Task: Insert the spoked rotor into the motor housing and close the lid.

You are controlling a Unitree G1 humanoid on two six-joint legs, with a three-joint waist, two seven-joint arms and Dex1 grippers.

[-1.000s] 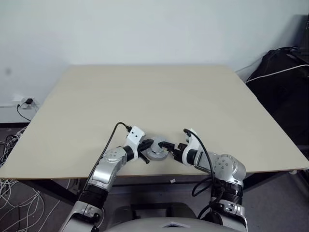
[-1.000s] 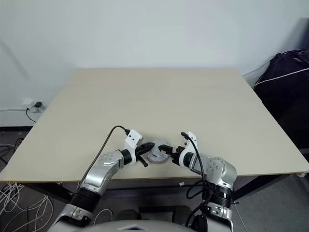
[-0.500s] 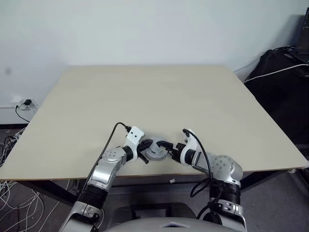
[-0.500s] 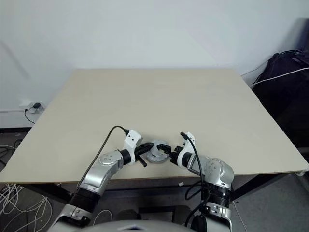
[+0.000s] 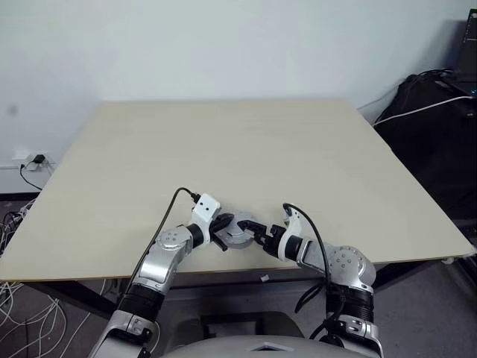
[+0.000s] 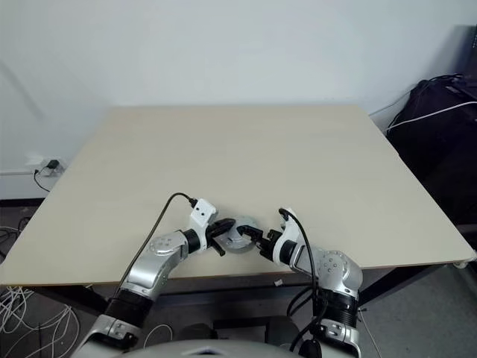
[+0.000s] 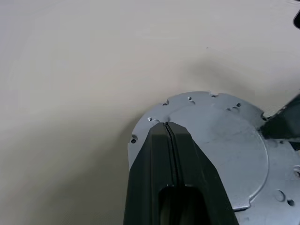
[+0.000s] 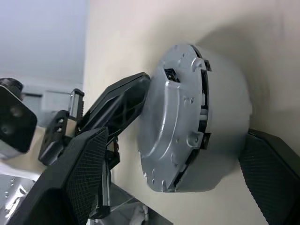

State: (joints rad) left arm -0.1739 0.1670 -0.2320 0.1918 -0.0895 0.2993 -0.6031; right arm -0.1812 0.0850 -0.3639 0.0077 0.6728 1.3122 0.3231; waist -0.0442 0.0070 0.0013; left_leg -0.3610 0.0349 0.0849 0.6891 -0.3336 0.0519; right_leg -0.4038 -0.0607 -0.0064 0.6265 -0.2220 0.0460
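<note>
The tabletop (image 5: 223, 142) carries the motor housing (image 8: 225, 117) near its front edge, lid (image 7: 211, 136) already on top. Right pincer (image 8: 173, 187) straddles the housing, wide open; left pincer (image 7: 168, 129), shut and empty, rests on the lid. I'd press straight down, keeping it centred.

Left claw (image 7: 169, 125) atop lid (image 7: 220, 140), right claw (image 8: 173, 178) astride; table (image 5: 223, 149) beyond open.

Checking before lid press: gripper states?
Left gripper: shut, tips resting on the lid.
Right gripper: open, fingers either side of the motor housing.
</note>
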